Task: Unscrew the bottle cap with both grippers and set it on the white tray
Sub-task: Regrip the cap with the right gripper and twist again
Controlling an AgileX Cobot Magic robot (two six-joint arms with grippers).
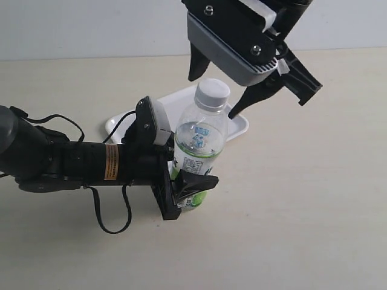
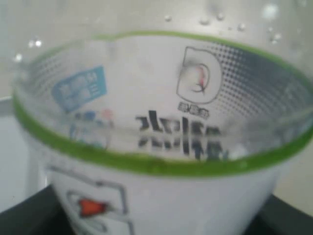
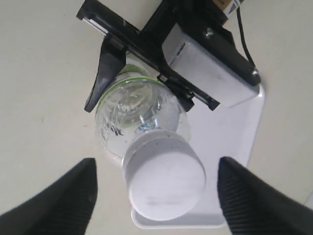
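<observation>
Right up against the left wrist lens, the green-and-white label of a small clear plastic bottle (image 2: 161, 147) is filling the whole view, so the grip is better judged from the exterior shot. There the bottle (image 1: 196, 145) is being clamped low on the label by the black left gripper (image 1: 192, 182), one finger on each side. It's being kept upright above the beige tabletop (image 1: 302, 211), just in front of the shallow glossy white tray (image 1: 239, 130).

The key bit: the small round white ribbed screw cap (image 1: 213, 92) is being carried on the neck, not yet off, and the bottle's long axis is being pointed pretty much straight up into the black right gripper (image 1: 213, 96). That one is being held wide apart, nothing in it. In the right wrist view the cap (image 3: 164, 178) is being framed between the two spread fingers (image 3: 73, 196), with clear gaps on both sides.

So the right arm is obviously the nearer one for the cap. Looks like only closing in, maybe dropping a touch first, is being called for next.
</observation>
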